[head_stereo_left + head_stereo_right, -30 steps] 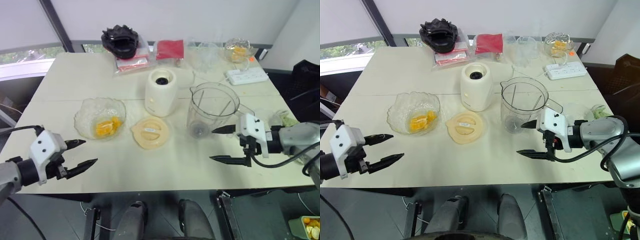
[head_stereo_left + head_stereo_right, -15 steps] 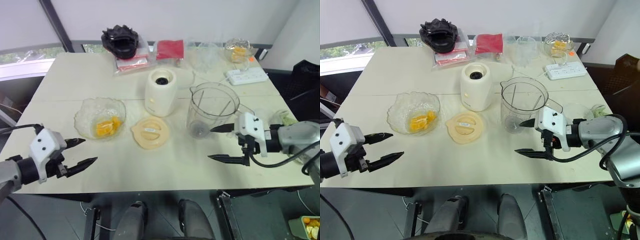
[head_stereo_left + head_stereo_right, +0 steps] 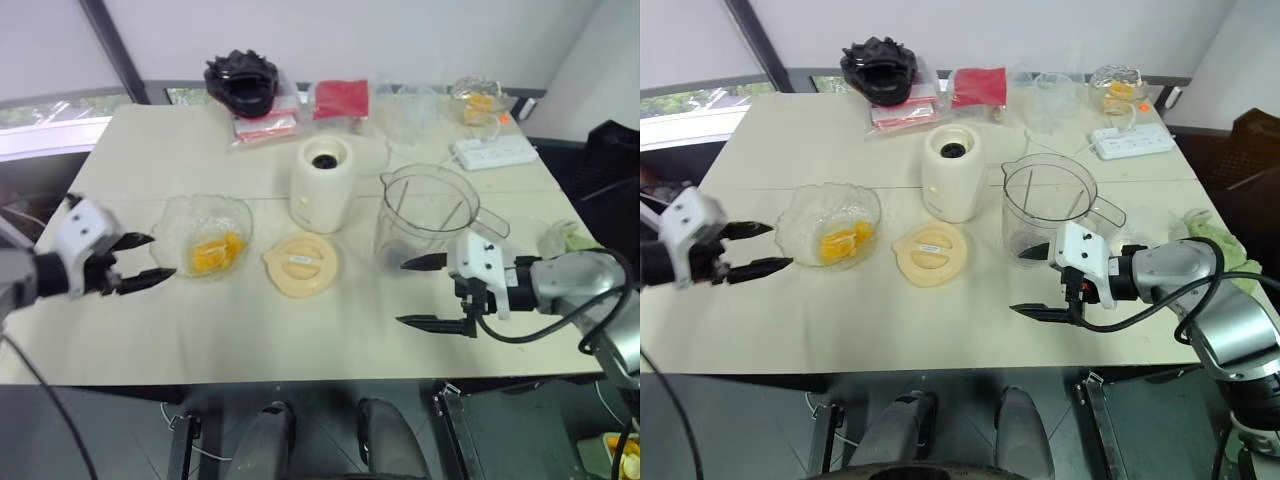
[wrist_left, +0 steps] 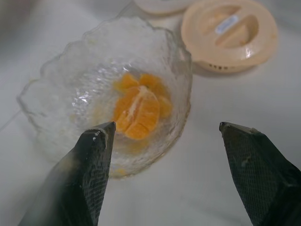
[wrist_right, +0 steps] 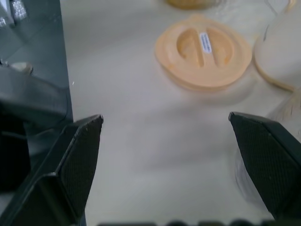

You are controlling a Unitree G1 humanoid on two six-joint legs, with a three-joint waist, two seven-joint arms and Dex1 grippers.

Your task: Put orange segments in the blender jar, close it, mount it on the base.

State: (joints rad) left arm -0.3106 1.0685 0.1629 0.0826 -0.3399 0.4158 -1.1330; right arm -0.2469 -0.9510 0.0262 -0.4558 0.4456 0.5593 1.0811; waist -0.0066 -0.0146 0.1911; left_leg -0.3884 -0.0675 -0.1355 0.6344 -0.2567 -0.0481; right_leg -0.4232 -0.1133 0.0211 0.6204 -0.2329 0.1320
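Observation:
Orange segments (image 3: 214, 252) (image 4: 138, 107) lie in a shallow scalloped clear bowl (image 3: 176, 222) at the table's left. My left gripper (image 3: 142, 260) stands open just left of that bowl, fingers pointing at it, nothing between them. The clear blender jar (image 3: 426, 215) stands upright at centre right, with the cream-white base (image 3: 322, 186) to its left. The flat cream lid (image 3: 299, 264) (image 5: 203, 51) lies in front of the base. My right gripper (image 3: 423, 292) is open and empty, just in front of the jar, pointing left.
At the table's far edge sit a black object (image 3: 241, 80), a red packet (image 3: 340, 98), clear plastic tubs (image 3: 478, 100) and a white power strip (image 3: 494, 151). Bare tabletop (image 3: 300, 330) runs along the near edge between the two grippers.
My left gripper has moved up from the near left edge to the bowl's left side. The right gripper has shifted slightly left in front of the jar. Both stay open.

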